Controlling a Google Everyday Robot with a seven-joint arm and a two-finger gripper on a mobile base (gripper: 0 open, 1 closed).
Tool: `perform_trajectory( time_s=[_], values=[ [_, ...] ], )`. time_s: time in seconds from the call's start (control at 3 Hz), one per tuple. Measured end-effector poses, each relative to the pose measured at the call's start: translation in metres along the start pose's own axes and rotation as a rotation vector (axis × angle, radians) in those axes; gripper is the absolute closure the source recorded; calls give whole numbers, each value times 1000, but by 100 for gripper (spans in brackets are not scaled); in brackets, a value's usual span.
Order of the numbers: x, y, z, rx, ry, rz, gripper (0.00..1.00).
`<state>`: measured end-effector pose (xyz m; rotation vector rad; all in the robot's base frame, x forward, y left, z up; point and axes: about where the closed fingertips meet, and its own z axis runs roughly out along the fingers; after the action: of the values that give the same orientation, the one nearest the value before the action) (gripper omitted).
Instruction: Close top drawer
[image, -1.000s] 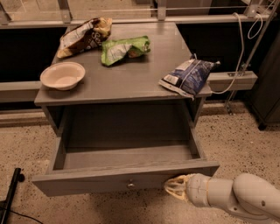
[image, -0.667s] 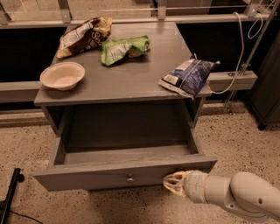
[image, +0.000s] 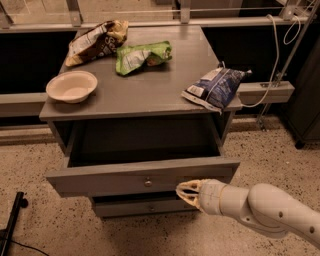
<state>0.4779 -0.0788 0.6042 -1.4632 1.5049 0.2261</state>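
Push-in step in hand. Top drawer is partly open, jutting from under the tabletop toward 6 o'clock. Gripper is at the front panel's lower edge, apparently touching, 4 o'clock from the knob. Its fingers are drawn together and hold nothing. Next move probably a straight push toward 12 o'clock until flush.

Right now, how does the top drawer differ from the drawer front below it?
The top drawer stands pulled out, its inside showing; the lower drawer front sits further back, showing none. The top drawer's panel is wider than the lower drawer front. The gripper is at the top drawer's panel, right of its knob. Both are grey.
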Motion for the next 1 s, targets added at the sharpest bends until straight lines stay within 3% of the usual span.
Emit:
perform_trajectory(
  time_s=[0.33,1.0],
  values=[
    [0,0,0,0,0,0,100],
    [7,-10,50,-4,32,-16,100]
  ],
)
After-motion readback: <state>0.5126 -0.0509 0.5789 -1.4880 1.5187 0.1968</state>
